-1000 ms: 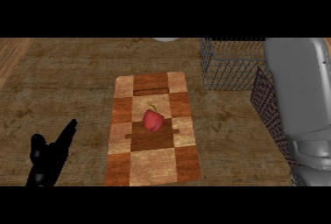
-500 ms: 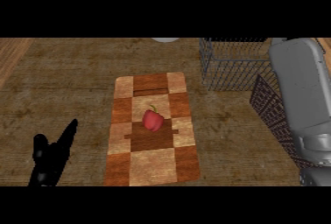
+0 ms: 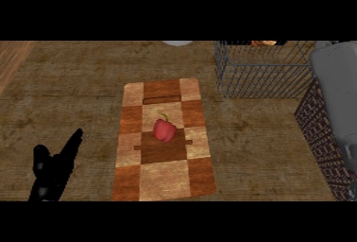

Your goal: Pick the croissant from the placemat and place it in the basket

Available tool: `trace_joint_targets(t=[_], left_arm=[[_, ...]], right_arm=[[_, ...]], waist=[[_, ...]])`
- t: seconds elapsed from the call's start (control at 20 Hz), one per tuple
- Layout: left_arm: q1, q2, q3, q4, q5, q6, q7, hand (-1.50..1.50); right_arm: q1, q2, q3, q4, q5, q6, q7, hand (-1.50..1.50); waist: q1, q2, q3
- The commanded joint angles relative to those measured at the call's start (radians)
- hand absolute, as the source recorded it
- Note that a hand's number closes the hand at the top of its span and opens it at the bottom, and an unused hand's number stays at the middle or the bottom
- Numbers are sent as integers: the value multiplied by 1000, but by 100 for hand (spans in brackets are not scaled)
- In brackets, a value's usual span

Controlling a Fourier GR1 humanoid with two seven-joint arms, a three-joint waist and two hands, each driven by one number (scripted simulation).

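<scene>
A red pepper [image 3: 165,131], no croissant, lies mid-placemat [image 3: 165,177]; something orange shows in the basket [image 3: 259,71]. Left hand [image 3: 52,170] rests open, holding nothing; right hand is unseen, only its forearm [image 3: 336,94] showing. Early or late, I cannot tell.

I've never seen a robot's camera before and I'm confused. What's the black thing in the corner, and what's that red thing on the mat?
You are looking down through the robot's head, as if its eyes were yours. Below is a brown counter. The black shape at the lower left is the robot's left hand, open and resting, holding nothing. The big grey forearm at the right is its other arm; that hand is out of the picture. On the checkered placemat lies a red thing with a green stem. It looks like a pepper, not a croissant. Behind, at the upper right, stands a wire basket.
</scene>
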Motion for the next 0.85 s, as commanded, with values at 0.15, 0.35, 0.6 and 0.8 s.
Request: trace_joint_targets(t=[0.15,0.35,0.6,0.8], left_arm=[[-6,-37,-8,80,-3,-1,37,0],[-12,-27,19,115,7,-22,1,0],[72,-27,4,27,-4,-18,26,0],[50,-24,28,31,10,-22,29,0]], right_arm=[[31,-41,-53,-15,-57,-22,-95,-150],[36,-70,-120,-8,-102,-56,-111,-150],[132,-122,-169,-121,-146,-41,-69,-150],[205,-194,-219,-238,-217,59,-16,-150]], waist=[[-8,13,-3],[-10,15,-3],[-22,6,-2],[-40,2,-3]])
